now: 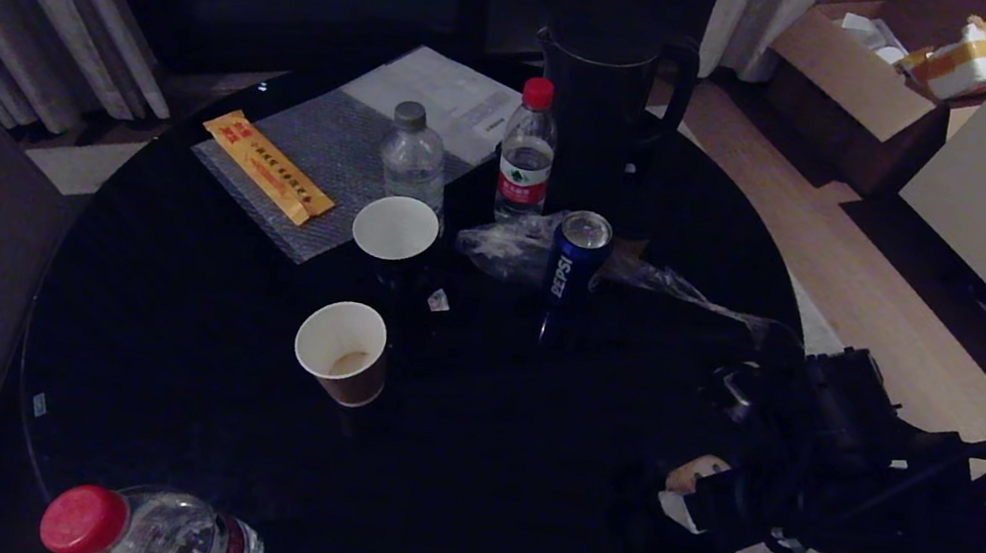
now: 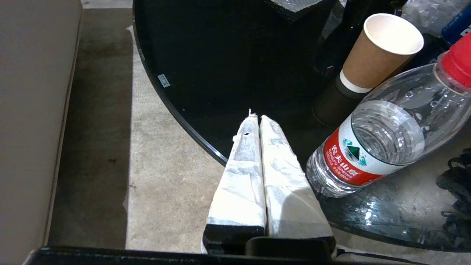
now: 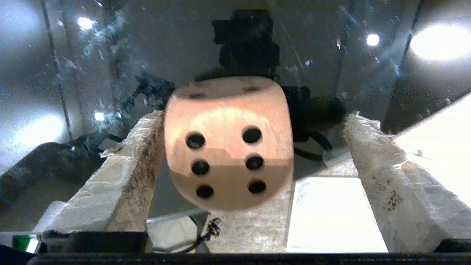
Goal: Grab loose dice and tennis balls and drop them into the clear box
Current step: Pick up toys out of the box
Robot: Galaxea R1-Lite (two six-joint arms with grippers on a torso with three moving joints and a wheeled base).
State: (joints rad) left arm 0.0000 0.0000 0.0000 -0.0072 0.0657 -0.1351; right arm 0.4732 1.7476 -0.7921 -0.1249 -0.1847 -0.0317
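A beige die [image 3: 228, 143] with dark pips fills the middle of the right wrist view, its six-pip face toward the camera, over the glossy black table top [image 3: 110, 55]. My right gripper [image 3: 254, 115] is open wide around it. The die is close against one taped finger [image 3: 128, 173] and well apart from the other [image 3: 390, 173]. In the head view this gripper [image 1: 679, 493] is low over the table's near right edge. My left gripper [image 2: 257, 119] is shut and empty, parked at the table's near left rim. The tennis balls and the clear box are out of view.
On the round black table [image 1: 161, 401] stand two paper cups [image 1: 343, 350] [image 1: 396, 228], a Pepsi can [image 1: 576, 260], water bottles [image 1: 527, 152] [image 1: 413, 158] [image 1: 154, 535], a black jug [image 1: 608, 96], crumpled plastic [image 1: 508, 244] and a yellow packet [image 1: 266, 166]. Cardboard boxes [image 1: 872, 75] sit on the floor at the back right.
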